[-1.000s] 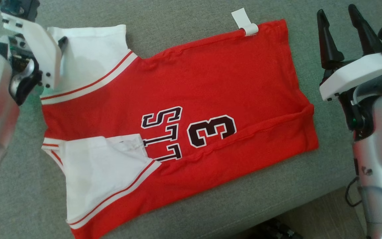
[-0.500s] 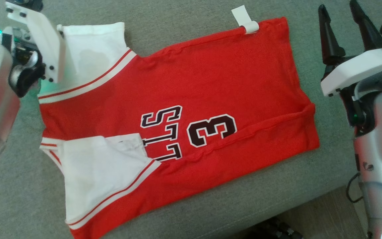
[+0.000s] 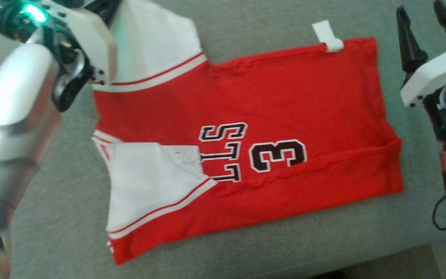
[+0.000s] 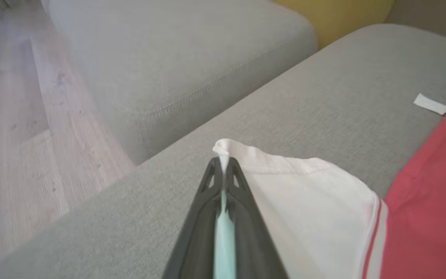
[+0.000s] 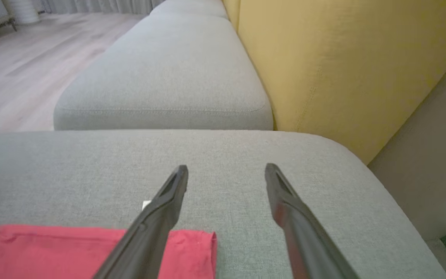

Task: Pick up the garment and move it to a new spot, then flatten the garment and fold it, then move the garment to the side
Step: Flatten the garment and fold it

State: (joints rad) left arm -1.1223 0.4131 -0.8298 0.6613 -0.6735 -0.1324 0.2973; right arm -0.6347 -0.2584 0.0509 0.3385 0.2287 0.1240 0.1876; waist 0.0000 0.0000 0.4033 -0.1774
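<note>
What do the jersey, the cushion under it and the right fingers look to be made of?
Jersey: soft matte knit, probably cotton or polyester; it creases and has stitched hems. Cushion: grey woven upholstery; a fine weave shows. Fingers: likely hard black plastic, smooth with a dull sheen.

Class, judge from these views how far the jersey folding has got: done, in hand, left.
Done: jersey spread on the cushion, near sleeve folded in. In hand: left gripper shut on the far sleeve. Left: folding it over, further folds, moving aside; right gripper open.
</note>
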